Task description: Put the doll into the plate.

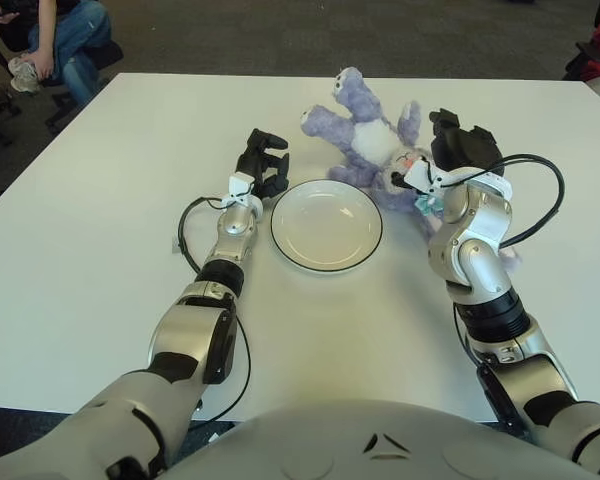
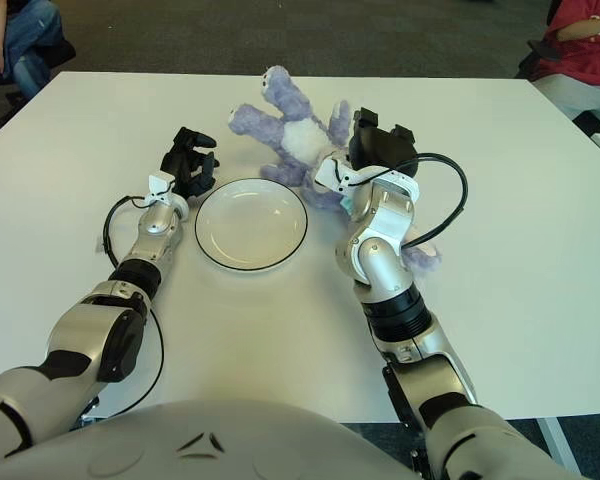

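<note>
A purple plush doll (image 1: 370,140) with a white belly lies on its back on the white table, just behind the right rear rim of the plate. The white plate (image 1: 326,228) has a dark rim and holds nothing. My right hand (image 1: 458,143) hovers at the doll's right side, close to its head, with fingers spread and nothing in them. My forearm hides part of the doll's lower right side. My left hand (image 1: 263,160) shows beside the plate's left rear rim, fingers relaxed and holding nothing.
The white table (image 1: 110,200) extends wide on both sides. A black cable (image 1: 545,200) loops off my right wrist. One person (image 1: 55,40) sits beyond the far left corner, and another in red (image 2: 580,40) beyond the far right.
</note>
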